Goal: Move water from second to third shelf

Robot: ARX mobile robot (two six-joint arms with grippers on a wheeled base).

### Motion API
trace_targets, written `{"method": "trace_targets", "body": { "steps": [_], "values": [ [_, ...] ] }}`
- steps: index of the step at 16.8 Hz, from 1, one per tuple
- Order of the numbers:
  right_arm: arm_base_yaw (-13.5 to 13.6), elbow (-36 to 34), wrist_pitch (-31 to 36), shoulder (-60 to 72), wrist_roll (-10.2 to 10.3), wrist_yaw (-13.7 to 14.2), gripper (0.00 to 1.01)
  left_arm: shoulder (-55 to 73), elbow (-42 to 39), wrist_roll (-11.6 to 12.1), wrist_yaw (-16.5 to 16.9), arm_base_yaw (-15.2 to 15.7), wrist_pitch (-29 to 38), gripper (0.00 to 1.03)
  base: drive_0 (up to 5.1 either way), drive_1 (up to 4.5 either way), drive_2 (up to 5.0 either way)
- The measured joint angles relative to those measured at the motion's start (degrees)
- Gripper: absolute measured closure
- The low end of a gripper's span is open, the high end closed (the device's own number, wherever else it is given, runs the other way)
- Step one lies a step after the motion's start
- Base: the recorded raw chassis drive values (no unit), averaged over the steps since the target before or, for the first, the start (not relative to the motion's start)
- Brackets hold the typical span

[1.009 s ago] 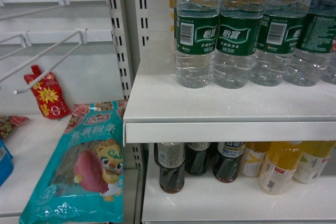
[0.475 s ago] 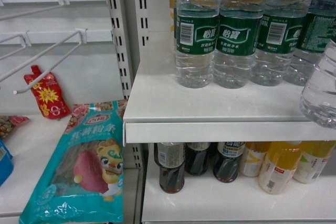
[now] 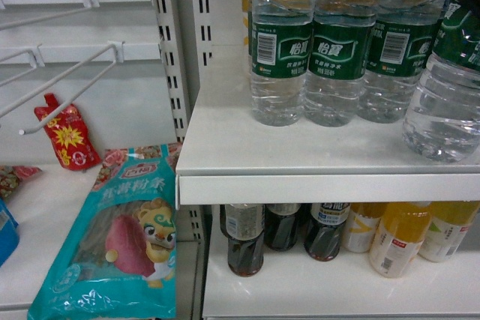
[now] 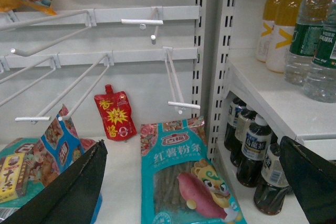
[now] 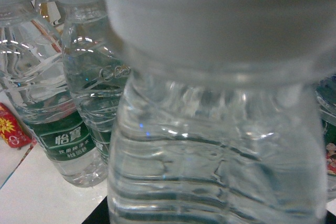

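A clear ribbed water bottle (image 3: 444, 103) with a dark green label hangs tilted at the right end of the white shelf (image 3: 300, 157), its base low over the shelf's front part. It fills the right wrist view (image 5: 210, 145), where my right gripper (image 5: 205, 203) is shut on it; only a dark bit of finger (image 5: 97, 216) shows beside its lower left. Three like water bottles (image 3: 337, 50) stand in a row just behind and left of it. My left gripper (image 4: 189, 182) hangs open and holds nothing, over the snack shelf to the left.
Below the white shelf stand dark tea bottles (image 3: 246, 241) and yellow drink bottles (image 3: 401, 237). Left of the slotted upright (image 3: 174, 58) are wire hooks (image 3: 67, 80), a red pouch (image 3: 67, 134) and a teal snack bag (image 3: 120, 237).
The held water bottle has come in from the right edge of the head view and moved left and a little up over the shelf, beside the row. Everything else is still.
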Motion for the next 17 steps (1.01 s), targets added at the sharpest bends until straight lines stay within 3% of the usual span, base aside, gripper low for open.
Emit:
{"method": "trace_targets", "body": {
  "steps": [14, 17],
  "values": [
    [-1.1, 6.1, 2.1, 9.5, 0.1, 0.0, 0.58, 0.0, 0.0, 0.0, 0.0, 0.0, 0.0, 0.05, 0.0, 0.00, 0.0],
    [-1.0, 6.3, 2.6, 9.8, -1.0, 0.7, 0.58, 0.0, 0.0, 0.0, 0.0, 0.0, 0.0, 0.05, 0.0, 0.00, 0.0]
  ]
}}
